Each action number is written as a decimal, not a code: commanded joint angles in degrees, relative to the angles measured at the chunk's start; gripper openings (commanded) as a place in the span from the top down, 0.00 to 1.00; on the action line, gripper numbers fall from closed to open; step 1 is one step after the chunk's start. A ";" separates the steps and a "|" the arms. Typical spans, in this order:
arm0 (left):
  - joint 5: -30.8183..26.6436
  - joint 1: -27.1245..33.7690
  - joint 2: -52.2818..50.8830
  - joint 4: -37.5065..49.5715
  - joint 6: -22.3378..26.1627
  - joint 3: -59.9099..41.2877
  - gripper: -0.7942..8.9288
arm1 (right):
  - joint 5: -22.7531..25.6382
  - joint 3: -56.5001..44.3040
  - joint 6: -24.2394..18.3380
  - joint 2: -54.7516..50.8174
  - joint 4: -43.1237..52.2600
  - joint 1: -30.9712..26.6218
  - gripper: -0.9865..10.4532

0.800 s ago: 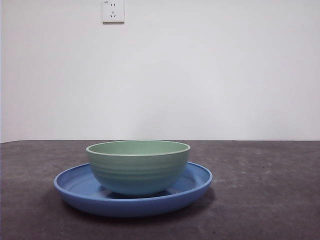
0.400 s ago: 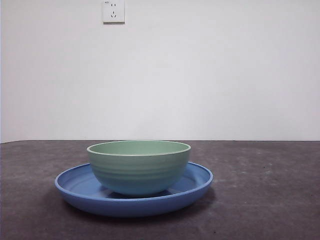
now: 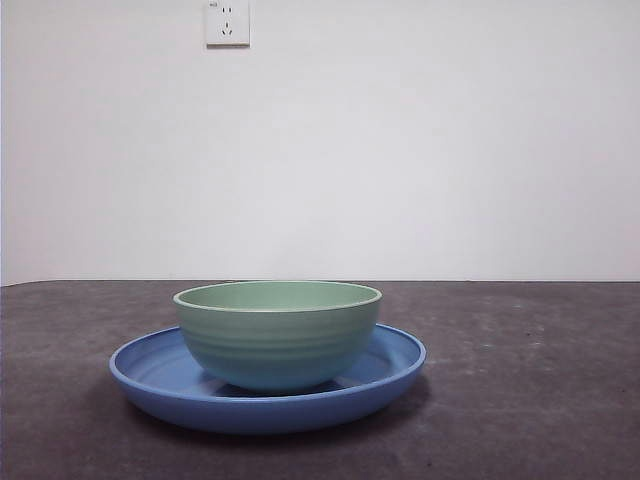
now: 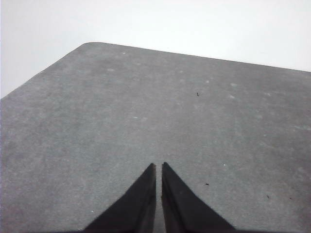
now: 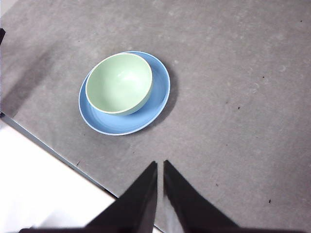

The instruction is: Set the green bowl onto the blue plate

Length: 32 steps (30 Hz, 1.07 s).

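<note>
1. The gray surface (image 3: 530,400) is the biggest thing here. It is wide and flat, and it looks bare apart from the two dishes
2. The blue plate (image 3: 395,362) lies flat on the surface. From the right wrist view it sits near one edge of the surface
3. The green bowl (image 3: 278,335) stands upright inside the blue plate (image 5: 158,104), with blue rim showing all around it. It sits a bit off the middle, closer to one side of the rim. It looks to me like the job is done
4. The right gripper (image 5: 160,167) hangs high up, well apart from the green bowl (image 5: 119,83). Its jaws are pressed together and hold nothing
5. The left gripper (image 4: 159,169) looks at bare surface only. Its jaws are pressed together too, with nothing between them
6. I think the best thing now is for both arms to keep away, so the bowl does not get bumped. Nothing stands in the way
7. A small white wall socket (image 3: 227,21) is on the wall behind, far from everything
</note>
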 commanded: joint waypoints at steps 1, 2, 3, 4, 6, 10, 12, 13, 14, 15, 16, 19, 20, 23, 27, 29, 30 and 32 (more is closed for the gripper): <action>-0.15 -0.04 -0.04 -0.28 0.76 -1.18 0.90 | -0.02 1.01 -0.50 0.17 0.61 -0.76 0.90; -0.15 -0.04 -0.04 -0.28 0.76 -1.18 0.90 | -0.07 0.50 -0.50 0.11 1.14 -1.57 0.90; -0.15 -0.04 -0.04 -0.28 0.76 -1.18 0.90 | -0.07 -0.50 -0.52 -0.39 2.14 -2.69 0.90; -0.15 -0.04 -0.04 -0.28 0.76 -1.18 0.90 | -0.02 -1.64 -0.81 -0.98 3.23 -3.78 0.90; -0.15 -0.04 -0.04 -0.28 0.76 -1.18 0.90 | 0.24 -5.60 -3.23 -3.28 7.19 -7.08 0.90; -0.15 -0.04 -0.04 -0.28 0.76 -1.18 0.90 | 2.40 -17.66 -5.01 -9.57 20.55 -13.18 0.90; -0.15 -0.04 -0.04 -0.28 0.74 -1.18 0.90 | 5.46 -25.18 -5.84 -13.20 30.12 -15.58 0.90; -0.15 -0.04 -0.04 -0.28 0.76 -1.18 0.90 | 6.25 -28.35 -5.86 -14.93 34.27 -16.41 0.90; -0.15 -0.04 -0.04 -0.28 0.76 -1.18 0.90 | 6.43 -31.87 -5.86 -16.85 38.51 -17.25 0.90; -0.15 -0.04 -0.04 -0.28 0.76 -1.18 0.90 | 6.43 -34.64 -5.86 -18.49 41.68 -17.86 0.90; -0.15 -0.04 -0.04 -0.28 0.76 -1.18 0.90 | 6.56 -37.94 -5.88 -20.57 45.16 -18.49 0.90; -0.15 -0.04 -0.04 -0.26 0.74 -1.18 0.90 | 10.80 -46.38 -6.08 -25.92 52.81 -19.74 0.90; -0.15 -0.04 -0.04 -0.26 0.74 -1.18 0.90 | 12.31 -48.61 -6.03 -27.41 54.60 -20.06 0.90; -0.15 -0.04 -0.04 -0.26 0.74 -1.18 0.90 | 13.92 -54.47 -6.03 -31.21 59.34 -20.85 0.90; -0.15 -0.04 -0.04 -0.26 0.74 -1.18 0.90 | 15.50 -59.98 -6.03 -35.10 62.27 -21.88 0.90; -0.15 -0.04 -0.04 -0.26 0.74 -1.18 0.90 | 15.72 -62.10 -6.03 -36.59 63.21 -22.29 0.90; -0.15 -0.04 -0.04 -0.26 0.74 -1.18 0.90 | 16.24 -62.97 -6.01 -37.13 63.54 -22.49 0.90; -0.13 -0.04 -0.04 -0.26 0.74 -1.18 0.90 | 16.52 -64.63 -5.62 -38.27 63.76 -22.71 0.90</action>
